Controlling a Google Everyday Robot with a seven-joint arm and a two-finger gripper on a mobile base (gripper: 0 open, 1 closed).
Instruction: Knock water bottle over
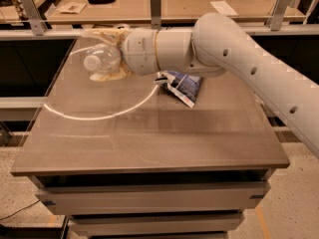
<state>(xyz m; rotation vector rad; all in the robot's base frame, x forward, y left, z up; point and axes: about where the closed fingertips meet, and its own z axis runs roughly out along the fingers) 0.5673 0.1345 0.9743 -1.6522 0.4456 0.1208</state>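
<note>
The water bottle [103, 58] is clear plastic with a white cap that points toward the front left. It lies tilted at the table's far left, between the cream fingers [108, 75] of my gripper [105, 55]. The gripper is at the end of the white arm, which reaches in from the right across the back of the table. One finger lies above the bottle and one below it, close against it. The bottle's base is hidden by the wrist.
A blue and white snack bag [182, 86] lies just right of the gripper, under the arm. A bright curved streak [94, 116] crosses the brown table top [149, 143]. Benches with metal posts [155, 4] stand behind the table.
</note>
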